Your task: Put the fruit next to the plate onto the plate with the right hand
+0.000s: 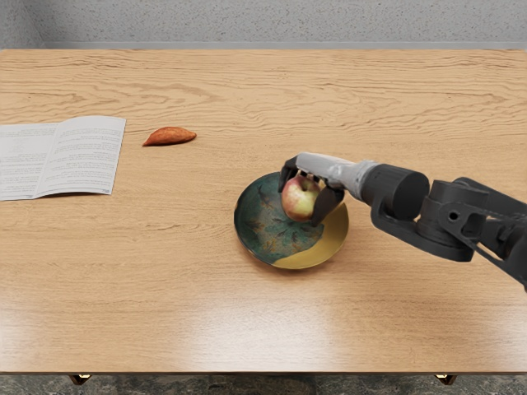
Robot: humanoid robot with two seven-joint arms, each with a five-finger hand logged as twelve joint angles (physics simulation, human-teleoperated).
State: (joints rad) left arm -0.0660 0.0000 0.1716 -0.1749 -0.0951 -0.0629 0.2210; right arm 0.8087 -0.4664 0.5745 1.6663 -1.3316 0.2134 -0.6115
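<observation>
Wooden worktop (pixel 165 313): light grain; its near edge runs along the bottom of the head view; it carries the plate, the booklet and the tapered item
Plate (pixel 272 234): round; dark green with a yellow section at its near right; lies right of the worktop's centre
Apple (pixel 298 199): red and yellow; positioned over the far right part of the plate; whether it rests on the plate surface cannot be told
Right hand (pixel 313 188): fingers curled around the apple, grasping it from above and from the right; palm partly hides the fruit
Right arm (pixel 445 218): dark grey; enters from the right edge; extends leftward to the plate
Open booklet (pixel 58 156): white printed pages; lies flat at the left edge, well apart from the plate
Orange-brown tapered item (pixel 170 137): just right of the booklet; farther back than the plate
Wall (pixel 263 20): grey; behind the worktop's far edge
</observation>
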